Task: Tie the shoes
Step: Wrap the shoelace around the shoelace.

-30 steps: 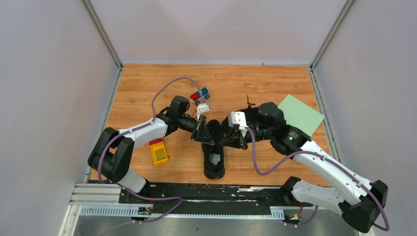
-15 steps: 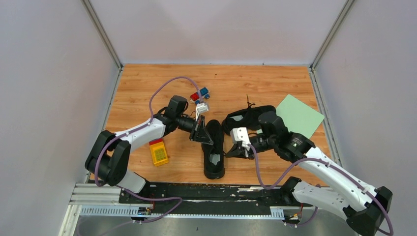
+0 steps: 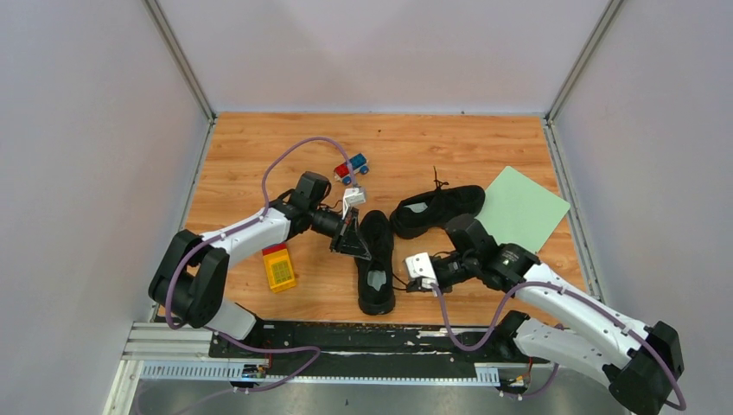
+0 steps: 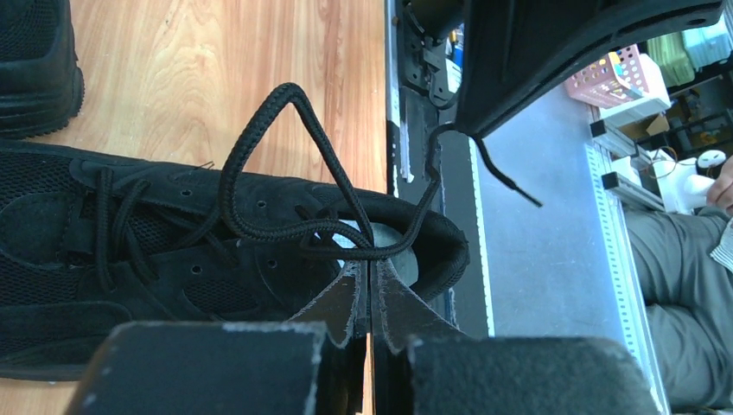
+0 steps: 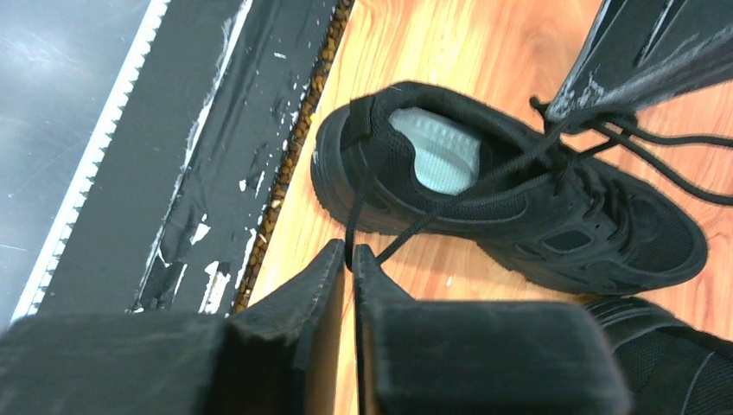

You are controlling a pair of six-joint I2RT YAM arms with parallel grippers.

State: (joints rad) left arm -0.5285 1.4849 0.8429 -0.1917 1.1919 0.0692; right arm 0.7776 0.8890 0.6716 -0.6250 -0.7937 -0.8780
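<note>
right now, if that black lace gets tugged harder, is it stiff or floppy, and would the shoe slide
Likely floppy: the lace folds into a bent loop where slack, straight only where pulled toward the right fingers. The shoe looks light fabric, so it may skid on the smooth table.

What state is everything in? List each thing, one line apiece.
Near shoe: upright on its sole, untied.
Far shoe: upright on its sole, untouched.
Lace: stretched between both pincers, one loop standing up.
Left pincer: shut on the lace.
Right pincer: shut on the lace.
Green sheet: lying flat.
</note>
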